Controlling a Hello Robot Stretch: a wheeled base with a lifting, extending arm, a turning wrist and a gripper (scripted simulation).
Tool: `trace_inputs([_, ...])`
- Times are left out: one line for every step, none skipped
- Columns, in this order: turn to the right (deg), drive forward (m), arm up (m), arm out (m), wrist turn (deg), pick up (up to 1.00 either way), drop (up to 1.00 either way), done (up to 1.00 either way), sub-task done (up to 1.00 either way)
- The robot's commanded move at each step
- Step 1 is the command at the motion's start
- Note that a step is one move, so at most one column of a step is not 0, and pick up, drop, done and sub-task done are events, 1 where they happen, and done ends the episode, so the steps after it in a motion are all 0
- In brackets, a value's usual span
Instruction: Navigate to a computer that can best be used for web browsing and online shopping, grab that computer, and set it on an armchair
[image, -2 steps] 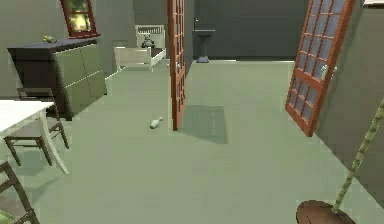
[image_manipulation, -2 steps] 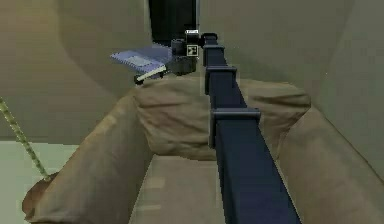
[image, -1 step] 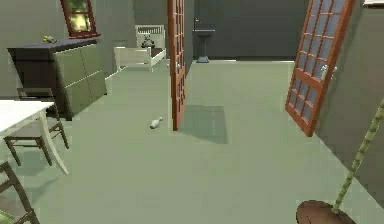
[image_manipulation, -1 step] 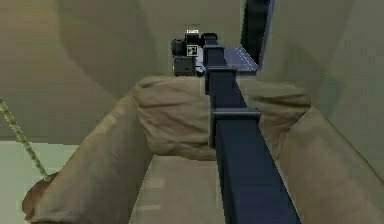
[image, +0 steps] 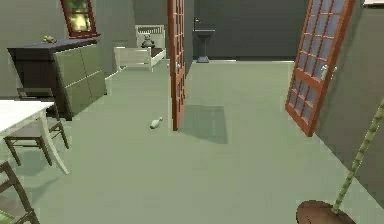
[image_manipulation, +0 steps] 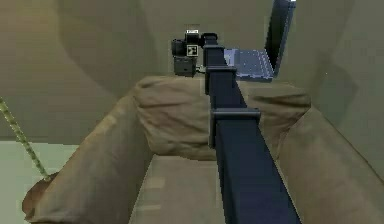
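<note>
Seemingly placing: gripper (image_manipulation: 190, 58) is reaching across the armchair (image_manipulation: 165, 115), laptop (image_manipulation: 250, 62) at its three o'clock; whether it is holding it I cannot tell; lowering is coming next.

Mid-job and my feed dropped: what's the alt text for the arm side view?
The dark arm reaches out over a tan armchair, with an open laptop at its far end, above the chair's back. Whether the laptop is held or already rests on the chair cannot be told.
</note>
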Motion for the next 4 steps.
trace_inputs([0.0,0.0,-0.34,0.0,0.0,0.0,0.0,0.0,0.0])
trace_inputs([0.0,0.0,-0.5,0.0,0.0,0.0,0.0,0.0,0.0])
trace_inputs([0.0,0.0,0.0,0.0,0.0,0.0,1.0,0.0,0.0])
trace_inputs([0.0,0.0,0.0,-0.1,0.0,0.0,0.0,0.0,0.0])
